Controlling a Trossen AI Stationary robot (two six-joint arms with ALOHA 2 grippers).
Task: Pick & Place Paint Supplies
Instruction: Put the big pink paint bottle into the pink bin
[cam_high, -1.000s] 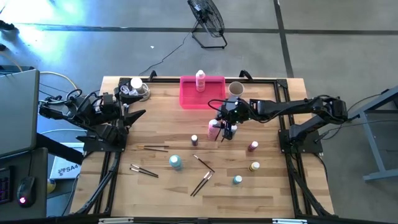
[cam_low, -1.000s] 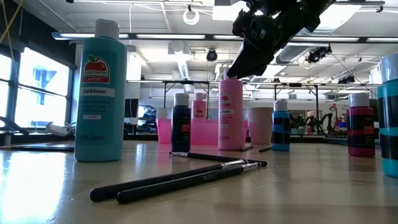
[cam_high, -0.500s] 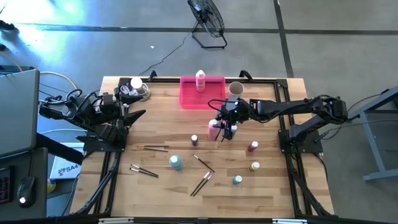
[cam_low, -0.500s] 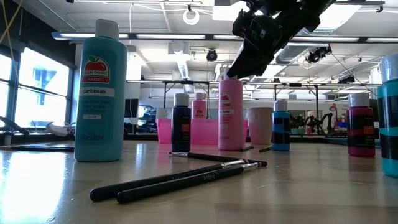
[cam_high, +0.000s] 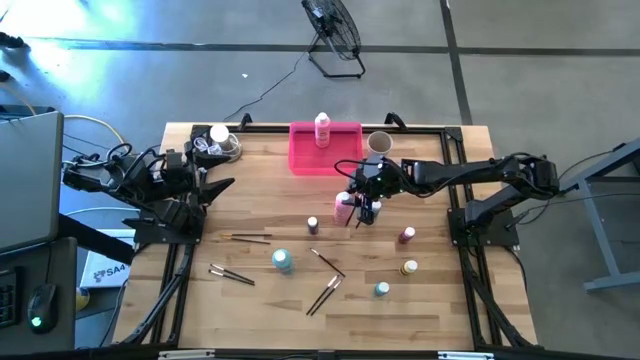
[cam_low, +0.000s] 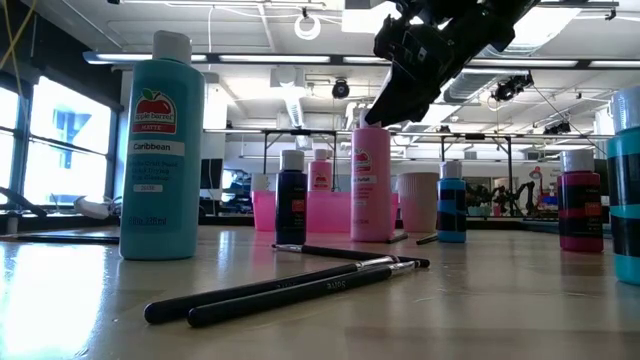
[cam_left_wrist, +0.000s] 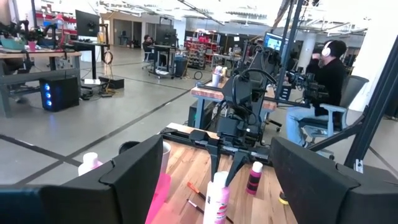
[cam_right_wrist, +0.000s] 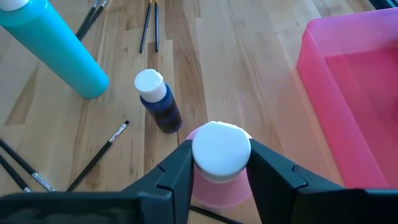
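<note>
My right gripper (cam_high: 360, 203) (cam_right_wrist: 221, 163) is shut on the white cap of a tall pink bottle (cam_high: 343, 208) (cam_low: 371, 190) that stands on the wood near the table's middle. A tiny blue bottle (cam_high: 313, 225) (cam_right_wrist: 159, 104) stands just beside it, and a tall teal bottle (cam_high: 283, 261) (cam_right_wrist: 55, 55) a little farther toward the front. Another pink bottle (cam_high: 322, 127) stands in the bright pink tray (cam_high: 304, 160). Tiny dark red (cam_high: 407, 235), yellow (cam_high: 409, 268) and teal (cam_high: 381, 289) bottles stand at the right. Thin paintbrushes (cam_high: 325, 293) lie scattered at the front. My left gripper (cam_high: 218, 186) (cam_left_wrist: 217, 155) waits open at the table's left edge.
A pale beige cup (cam_high: 379, 143) stands right of the tray at the back. A white round object (cam_high: 217, 139) sits in the back left corner. More brushes (cam_high: 231, 274) lie front left. A person (cam_left_wrist: 326, 73) sits at a desk beyond the table.
</note>
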